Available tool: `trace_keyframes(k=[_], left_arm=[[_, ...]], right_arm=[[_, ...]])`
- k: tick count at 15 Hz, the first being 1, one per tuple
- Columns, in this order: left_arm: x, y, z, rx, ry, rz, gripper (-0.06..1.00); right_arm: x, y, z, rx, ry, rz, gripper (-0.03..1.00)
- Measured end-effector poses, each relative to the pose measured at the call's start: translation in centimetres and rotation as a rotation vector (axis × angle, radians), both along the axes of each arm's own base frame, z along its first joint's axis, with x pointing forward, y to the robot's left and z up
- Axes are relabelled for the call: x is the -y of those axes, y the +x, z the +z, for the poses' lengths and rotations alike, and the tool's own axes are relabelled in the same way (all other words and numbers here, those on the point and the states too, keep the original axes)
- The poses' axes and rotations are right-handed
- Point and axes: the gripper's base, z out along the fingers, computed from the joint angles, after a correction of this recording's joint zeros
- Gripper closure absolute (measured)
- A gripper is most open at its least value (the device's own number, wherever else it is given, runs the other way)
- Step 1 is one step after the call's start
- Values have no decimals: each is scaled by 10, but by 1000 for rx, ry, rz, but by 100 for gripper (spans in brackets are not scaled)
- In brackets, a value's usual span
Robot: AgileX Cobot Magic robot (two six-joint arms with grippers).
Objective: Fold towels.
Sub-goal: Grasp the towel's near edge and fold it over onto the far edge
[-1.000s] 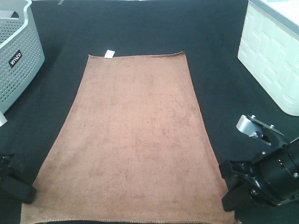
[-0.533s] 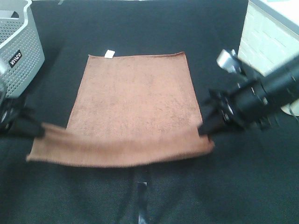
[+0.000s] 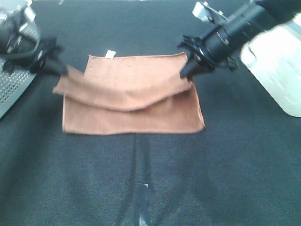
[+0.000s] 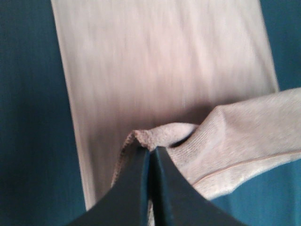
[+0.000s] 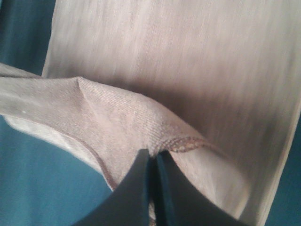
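Note:
The reddish-brown towel [image 3: 136, 96] lies on the black table, doubled over on itself, with its small white tag [image 3: 110, 54] at the far edge. My left gripper [image 3: 63, 70] is shut on one corner of the raised hem, held above the towel's far left part. My right gripper [image 3: 186, 73] is shut on the other corner, near the far right corner. The lifted edge sags between them. In the left wrist view the black fingers [image 4: 136, 188] pinch bunched cloth [image 4: 225, 146]; the right wrist view shows the same, fingers [image 5: 141, 188] closed on a stitched hem [image 5: 183, 141].
A grey perforated basket [image 3: 14, 70] stands at the far left behind the left arm. A white bin [image 3: 277, 66] stands at the far right beside the right arm. A strip of tape [image 3: 143, 195] marks the black table near the front.
Both grippers have carried the towel's near edge up and away toward the far edge, folding the towel over itself. The fold line now lies mid-table.

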Motion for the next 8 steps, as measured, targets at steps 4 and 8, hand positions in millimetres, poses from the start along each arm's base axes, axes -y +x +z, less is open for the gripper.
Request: trace_keyframes(k=[4, 8], left_arm=[[1, 52, 3, 86, -11, 26, 94], [0, 94, -7, 166, -1, 63, 94]], right_arm=[[16, 60, 3, 54, 23, -34, 97], [24, 106, -7, 137, 34, -57, 97]])
